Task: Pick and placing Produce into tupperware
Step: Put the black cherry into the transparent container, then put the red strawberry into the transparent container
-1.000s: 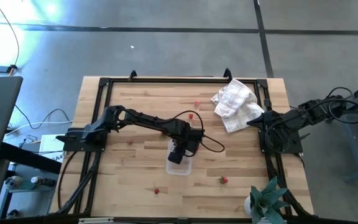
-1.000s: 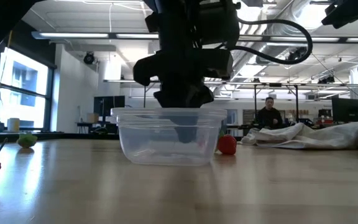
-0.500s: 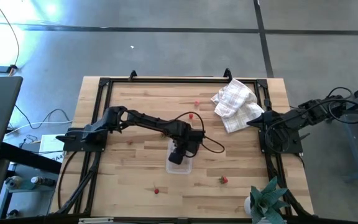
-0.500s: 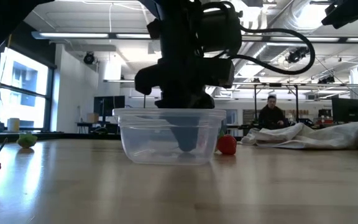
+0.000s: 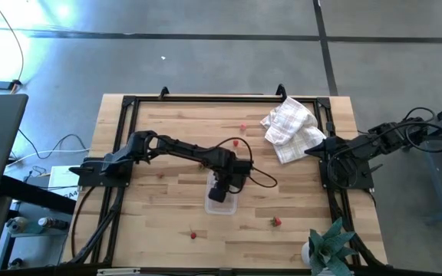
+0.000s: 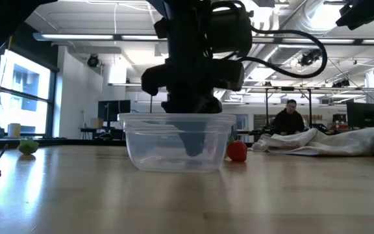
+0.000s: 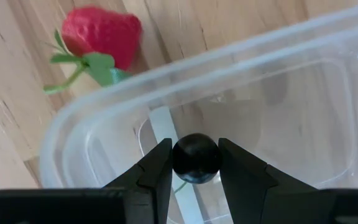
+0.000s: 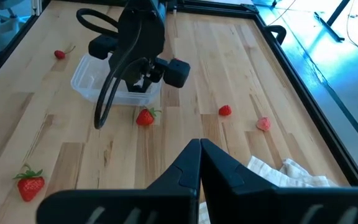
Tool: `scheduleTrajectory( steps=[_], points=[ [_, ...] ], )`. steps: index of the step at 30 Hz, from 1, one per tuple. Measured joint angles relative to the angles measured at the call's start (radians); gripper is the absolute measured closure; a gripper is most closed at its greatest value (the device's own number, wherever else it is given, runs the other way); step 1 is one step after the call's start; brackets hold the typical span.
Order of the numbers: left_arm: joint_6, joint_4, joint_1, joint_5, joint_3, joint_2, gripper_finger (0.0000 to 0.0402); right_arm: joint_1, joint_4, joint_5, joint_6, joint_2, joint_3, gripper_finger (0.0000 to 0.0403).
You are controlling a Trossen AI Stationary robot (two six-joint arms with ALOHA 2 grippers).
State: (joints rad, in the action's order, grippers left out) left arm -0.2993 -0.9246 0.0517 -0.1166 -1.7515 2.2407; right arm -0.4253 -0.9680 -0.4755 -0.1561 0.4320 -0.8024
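Both arms matte black, jointed tubular links. Left arm (image 5: 176, 146): black cable looping off the wrist, just behind the pincer. Left gripper (image 7: 196, 163) fingers (image 7: 156, 173): dark, wedge-shaped.

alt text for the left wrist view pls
The left end effector grips a small dark round berry between its fingers, just inside a clear plastic container. A red strawberry with a green top lies on the wooden table outside the container's rim.

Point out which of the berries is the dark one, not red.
The dark berry is the one pinched in the left gripper, held over the clear container. Every other berry, like the strawberry beside the container, is red and lies on the table.
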Motion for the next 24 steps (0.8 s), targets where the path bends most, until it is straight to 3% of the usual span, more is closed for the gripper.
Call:
scheduleTrajectory(
  steps=[8, 18, 24],
  points=[
    [-0.009, -0.017, 0.0, -0.007, -0.037, -0.001, 0.0289, 0.0, 0.0, 0.0, 0.0, 0.0, 0.0, 0.0402],
    [-0.011, -0.024, 0.001, 0.005, -0.037, -0.001, 0.0212, 0.0, 0.0, 0.0, 0.0, 0.0, 0.0, 0.0402],
    [-0.001, -0.056, 0.0, -0.035, -0.037, -0.013, 0.0217, 0.0, 0.0, 0.0, 0.0, 0.0, 0.0, 0.0402]
  ],
)
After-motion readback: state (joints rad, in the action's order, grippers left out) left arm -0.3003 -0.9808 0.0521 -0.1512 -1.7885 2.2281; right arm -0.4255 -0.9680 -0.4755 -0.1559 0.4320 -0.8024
